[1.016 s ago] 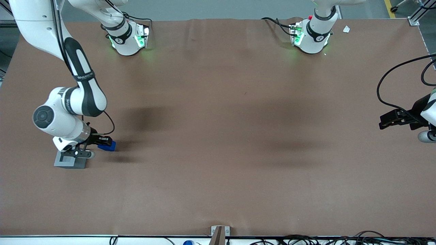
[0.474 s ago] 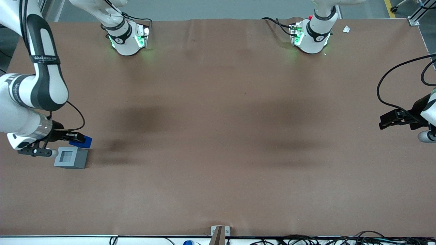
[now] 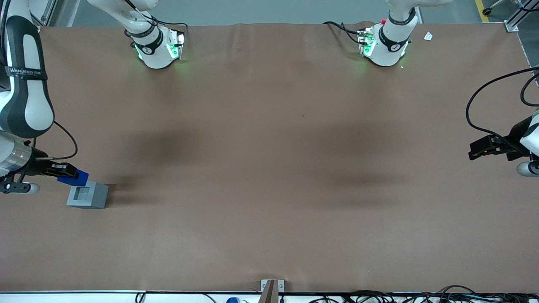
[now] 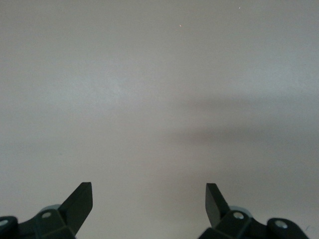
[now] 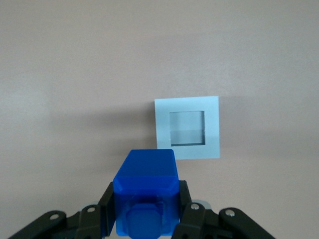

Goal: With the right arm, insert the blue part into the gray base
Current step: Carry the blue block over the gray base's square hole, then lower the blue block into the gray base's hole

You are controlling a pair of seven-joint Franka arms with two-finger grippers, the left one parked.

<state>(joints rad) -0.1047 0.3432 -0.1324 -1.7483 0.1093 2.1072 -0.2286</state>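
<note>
"Where's the blue part (image 3: 73, 178) now?"

"Pinched between the fingers of the right arm's gripper (image 3: 67, 172), held up off the brown table (image 3: 269, 168), at the working arm's end."

"And the gray base (image 3: 88, 195)?"

"Sitting on the table just beside it, a bit nearer the front camera. Its square socket (image 5: 186, 127) is empty."

right arm (image 3: 23, 84) cut by frame edge, gripper (image 3: 63, 171) jaws partly hidden

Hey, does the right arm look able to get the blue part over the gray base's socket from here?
Probably yes: the gripper holds the blue part beside the gray base, whose socket looks open and uncovered.
</note>
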